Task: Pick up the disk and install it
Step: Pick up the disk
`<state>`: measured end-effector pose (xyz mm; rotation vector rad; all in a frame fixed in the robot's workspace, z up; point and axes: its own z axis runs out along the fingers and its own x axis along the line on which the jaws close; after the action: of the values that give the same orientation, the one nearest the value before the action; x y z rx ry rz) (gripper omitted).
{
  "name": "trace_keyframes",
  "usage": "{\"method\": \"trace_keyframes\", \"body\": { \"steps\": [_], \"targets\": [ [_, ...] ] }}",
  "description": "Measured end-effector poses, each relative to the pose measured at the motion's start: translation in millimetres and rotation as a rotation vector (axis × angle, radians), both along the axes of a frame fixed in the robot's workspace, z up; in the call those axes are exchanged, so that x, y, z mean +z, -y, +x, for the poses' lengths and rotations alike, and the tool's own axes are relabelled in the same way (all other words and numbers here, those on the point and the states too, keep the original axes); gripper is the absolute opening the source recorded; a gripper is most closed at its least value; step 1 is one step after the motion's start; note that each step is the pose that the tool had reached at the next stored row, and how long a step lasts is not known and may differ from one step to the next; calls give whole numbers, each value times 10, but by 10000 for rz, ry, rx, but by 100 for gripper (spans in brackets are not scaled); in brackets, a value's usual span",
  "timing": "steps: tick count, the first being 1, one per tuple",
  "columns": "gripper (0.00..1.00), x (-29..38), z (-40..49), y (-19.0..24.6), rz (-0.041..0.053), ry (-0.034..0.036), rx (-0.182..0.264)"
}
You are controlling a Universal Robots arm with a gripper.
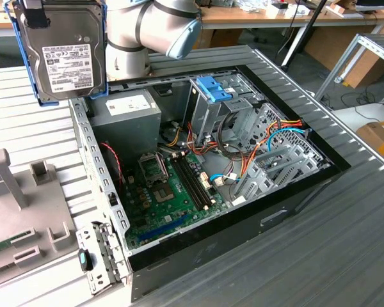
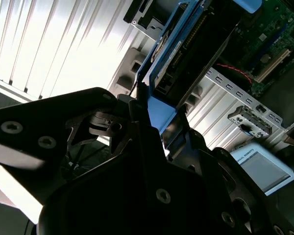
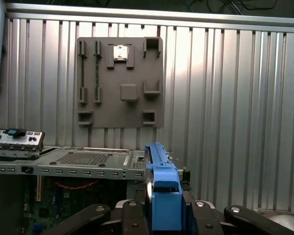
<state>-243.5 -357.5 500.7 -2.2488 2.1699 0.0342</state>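
Aloft, the claw [image 3: 164,210] clamps the disk [image 1: 65,56] near the open computer case [image 1: 275,219]

We see the disk [image 1: 64,54] in dark grey, with a white barcoded label and bright blue rails. The motherboard [image 1: 163,192] is green and the ribbed table [image 1: 25,115] silver-grey.

I count one disk [image 1: 65,54], one robot arm [image 1: 150,32] and one tool [image 3: 164,211]. There is one open computer case [image 1: 243,236] and one desk [image 1: 345,256]. Inside the case I see one grey power supply box [image 1: 131,112] and one blue bracket [image 1: 212,88]. There is one grey holder plate [image 3: 120,105].
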Motion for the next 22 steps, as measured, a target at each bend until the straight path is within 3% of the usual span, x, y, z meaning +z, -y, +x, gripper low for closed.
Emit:
{"method": "trace_keyframes", "body": {
  "steps": [7,16,18,22],
  "targets": [
    [36,0,198,0,0,0,0],
    [36,0,267,0,1,1,2],
    [36,0,345,-1,1,0,0],
    [36,0,584,-7,1,1,0]
  ]
}}
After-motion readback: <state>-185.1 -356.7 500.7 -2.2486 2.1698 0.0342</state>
